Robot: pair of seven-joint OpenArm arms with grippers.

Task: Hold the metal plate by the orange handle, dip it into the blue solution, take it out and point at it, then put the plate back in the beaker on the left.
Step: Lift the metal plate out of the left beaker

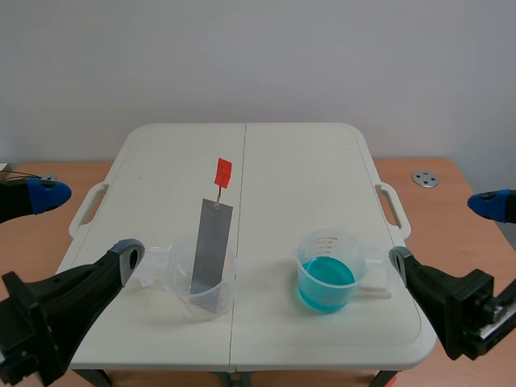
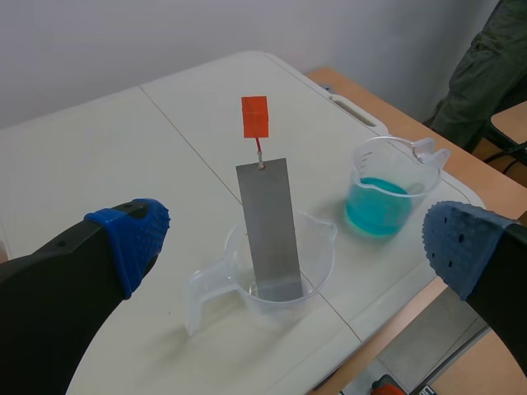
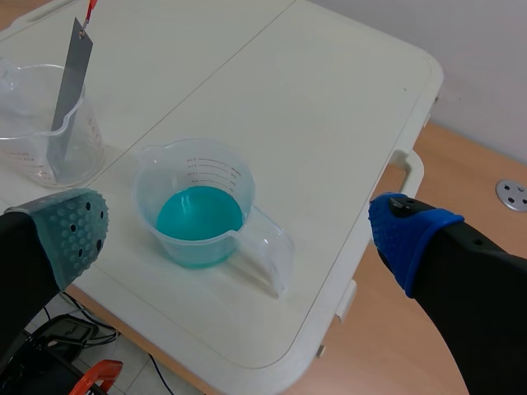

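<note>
The metal plate (image 1: 211,246) stands nearly upright in the clear beaker (image 1: 179,280) at the left of the bench (image 1: 306,177), and its long axis rises to the orange handle (image 1: 222,172) on top. The left claw (image 1: 86,222) is released with fingers wide apart and is the nearer one, the handle lying to its right and farther; the right claw (image 1: 443,231) is released too, near the blue solution (image 1: 326,278). The scale marks (image 3: 210,169) on that second beaker are too small to read.

A grey metal plate (image 2: 268,226) with an orange handle (image 2: 255,118) stands in a clear plastic beaker (image 2: 280,276) ahead of the left gripper's (image 2: 288,239) spread fingers.
</note>
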